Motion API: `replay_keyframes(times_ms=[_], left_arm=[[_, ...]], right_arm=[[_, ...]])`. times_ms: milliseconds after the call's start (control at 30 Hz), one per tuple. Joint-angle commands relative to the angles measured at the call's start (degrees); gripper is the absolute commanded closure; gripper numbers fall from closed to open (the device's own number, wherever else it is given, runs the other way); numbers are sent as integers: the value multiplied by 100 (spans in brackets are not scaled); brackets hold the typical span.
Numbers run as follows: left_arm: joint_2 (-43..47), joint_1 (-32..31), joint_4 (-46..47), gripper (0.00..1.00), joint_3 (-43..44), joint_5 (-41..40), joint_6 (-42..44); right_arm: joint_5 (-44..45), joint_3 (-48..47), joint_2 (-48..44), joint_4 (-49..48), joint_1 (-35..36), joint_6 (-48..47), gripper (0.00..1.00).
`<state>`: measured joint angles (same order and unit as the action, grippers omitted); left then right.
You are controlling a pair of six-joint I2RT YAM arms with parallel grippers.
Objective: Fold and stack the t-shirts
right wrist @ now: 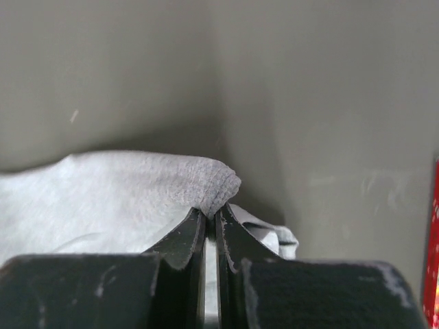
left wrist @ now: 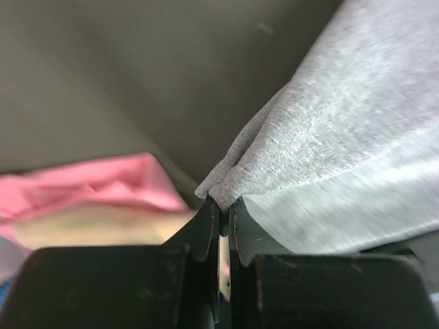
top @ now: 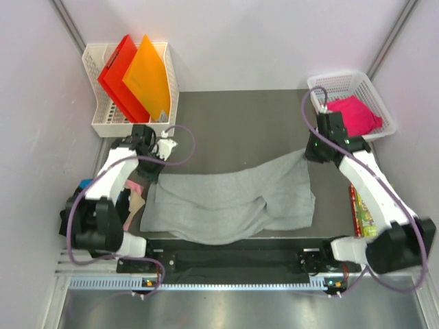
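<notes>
Likely a robotics lab booth: plain white walls, dark table, aluminium rail.

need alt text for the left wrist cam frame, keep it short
The left gripper, seen from just behind its black fingers, is shut on a bunched edge of the grey garment, which spreads away to the upper right. A blurred pink cloth shows at the left, and the dark table fills the background.
</notes>
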<state>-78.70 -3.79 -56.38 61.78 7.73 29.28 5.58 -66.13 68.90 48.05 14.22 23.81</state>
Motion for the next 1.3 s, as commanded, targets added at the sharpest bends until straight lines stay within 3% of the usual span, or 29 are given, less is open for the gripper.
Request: replay_keyframes(times_ms=[0, 67, 100, 133, 167, 300, 367, 433, 567, 667, 700, 900, 1267], left_arm=[[-1083, 28, 1049, 100, 737, -667, -10], [-1401, 36, 1138, 100, 914, -903, -36], [-1664, 36, 1164, 91, 1045, -948, -62], [-1797, 36, 1190, 59, 1099, -1001, -115], [-1894, 36, 1226, 50, 1134, -1097, -159], [-2036, 36, 1647, 30, 1126, -1737, -273], [-2009, 36, 1831, 11, 1135, -1975, -326], [-1913, 10, 1693, 4, 1336, -1916, -405], [-1274, -401, 456, 3, 1539, -1151, -423], [-737, -1052, 163, 9, 978, -975, -414], [-578, -1201, 154, 14, 289, -818, -545], [-638, -1194, 548, 21, -630, -965, -862], [-1358, -1168, 1146, 29, -369, -1089, -1047]], right_arm=[[434, -558, 772, -1290, -429, -175, 100], [514, -821, 1221, -1316, -437, -237, 100], [496, -858, 1335, -1342, -437, -228, 100], [444, -893, 1545, -1368, -437, -228, 100], [330, -937, 1625, -1386, -437, -193, 100], [276, -954, 1942, -1536, -429, -201, 100], [285, -990, 2109, -1562, -429, -237, 100], [259, -1042, 2258, -1571, -429, -237, 100], [189, -1139, 2347, -1518, -429, -219, 100], [180, -1139, 2356, -1501, -429, -210, 100], [154, -1130, 2338, -1483, -429, -193, 100], [101, -990, 2224, -1474, -429, -175, 100], [48, -779, 2022, -1439, -402, -175, 100]])
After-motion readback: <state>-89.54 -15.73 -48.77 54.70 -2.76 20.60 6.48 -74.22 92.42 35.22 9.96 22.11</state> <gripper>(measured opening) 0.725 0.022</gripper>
